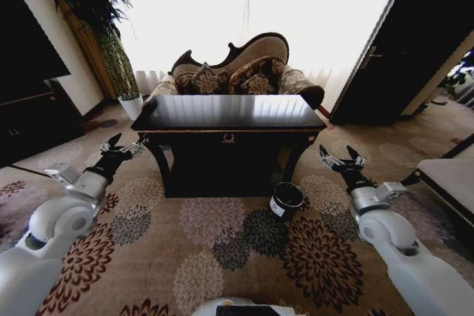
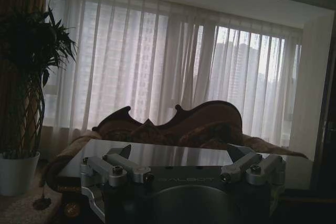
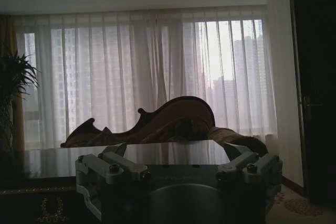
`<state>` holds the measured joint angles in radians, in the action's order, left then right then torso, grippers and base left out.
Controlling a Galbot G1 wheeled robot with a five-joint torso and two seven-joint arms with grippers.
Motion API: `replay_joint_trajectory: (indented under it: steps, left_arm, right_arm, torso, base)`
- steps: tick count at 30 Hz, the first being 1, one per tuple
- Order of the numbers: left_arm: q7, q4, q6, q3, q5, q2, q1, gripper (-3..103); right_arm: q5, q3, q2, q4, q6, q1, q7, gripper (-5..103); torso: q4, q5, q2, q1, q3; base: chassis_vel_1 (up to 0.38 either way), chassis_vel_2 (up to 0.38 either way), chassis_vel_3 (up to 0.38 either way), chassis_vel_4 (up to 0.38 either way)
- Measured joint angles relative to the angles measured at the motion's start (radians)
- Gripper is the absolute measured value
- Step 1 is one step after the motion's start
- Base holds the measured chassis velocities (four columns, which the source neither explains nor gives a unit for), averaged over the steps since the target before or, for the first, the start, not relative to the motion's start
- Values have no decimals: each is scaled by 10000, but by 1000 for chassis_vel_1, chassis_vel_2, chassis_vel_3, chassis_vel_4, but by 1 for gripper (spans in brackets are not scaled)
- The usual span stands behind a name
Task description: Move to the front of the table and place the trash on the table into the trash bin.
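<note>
Both tools, left [image 1: 124,146] and right [image 1: 340,158], open wide, empty, flanking black desk [image 1: 229,112]. Risk: base clips trash bin [image 1: 286,200] on floor at desk front.

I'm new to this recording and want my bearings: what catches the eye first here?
The glossy black table stands dead centre, its top mirroring the bright curtained window behind, with a carved sofa between them. On the flowered carpet at the table's front right leg sits the small black trash bin. The left gripper and right gripper hang open on either side, short of the table.
</note>
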<state>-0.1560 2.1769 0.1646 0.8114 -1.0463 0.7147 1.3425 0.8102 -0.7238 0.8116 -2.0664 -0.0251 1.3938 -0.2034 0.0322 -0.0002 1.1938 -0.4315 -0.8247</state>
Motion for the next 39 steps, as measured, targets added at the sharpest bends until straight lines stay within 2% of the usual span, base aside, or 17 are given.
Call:
replay_joint_trajectory:
  steps: [23, 39]
  left_arm:
    - [0, 0, 0, 0, 0, 0, 0, 100]
    - [0, -1, 0, 0, 0, 0, -1, 100]
  right_arm:
    - [0, 1, 1, 2, 0, 1, 0, 100]
    - [-1, 0, 1, 2, 0, 0, 0, 100]
  torso:
    - [4, 3, 2, 6, 1]
    - [2, 3, 2, 8, 3]
  base:
    - [195, -208, -196, 205]
    - [10, -15, -15, 24]
